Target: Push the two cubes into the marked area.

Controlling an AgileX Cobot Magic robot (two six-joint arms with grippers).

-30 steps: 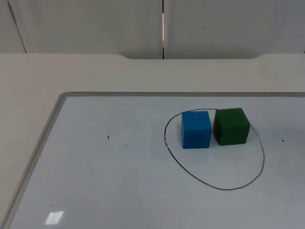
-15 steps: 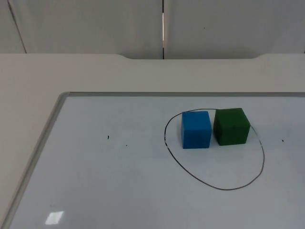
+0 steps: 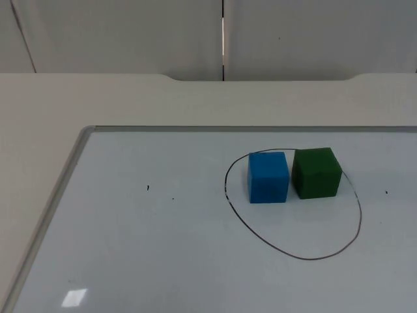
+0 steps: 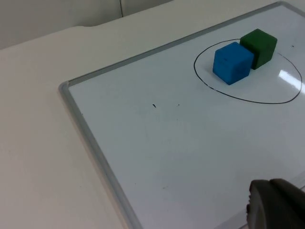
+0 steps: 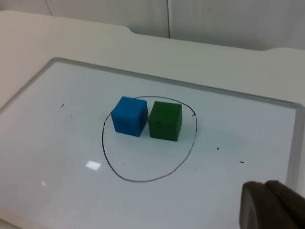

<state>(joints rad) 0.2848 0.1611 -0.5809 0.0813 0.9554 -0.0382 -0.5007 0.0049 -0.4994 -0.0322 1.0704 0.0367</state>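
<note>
Blue cube (image 3: 268, 177) and green cube (image 3: 316, 172) sit side by side inside the drawn oval (image 3: 313, 257) on the whiteboard (image 3: 143, 248); both hands are well back, grippers shut.

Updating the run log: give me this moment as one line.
blue cube inside marked outline | green cube inside, beside blue | left arm waiting, right arm moving, both off the whiteboard

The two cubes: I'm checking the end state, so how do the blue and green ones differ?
The blue cube sits left of the green cube. Blue lies right at the drawn loop's far edge; green sits at the loop's far right edge, hiding the line there. Both look alike in size, stand flat on the whiteboard, close side by side.
</note>
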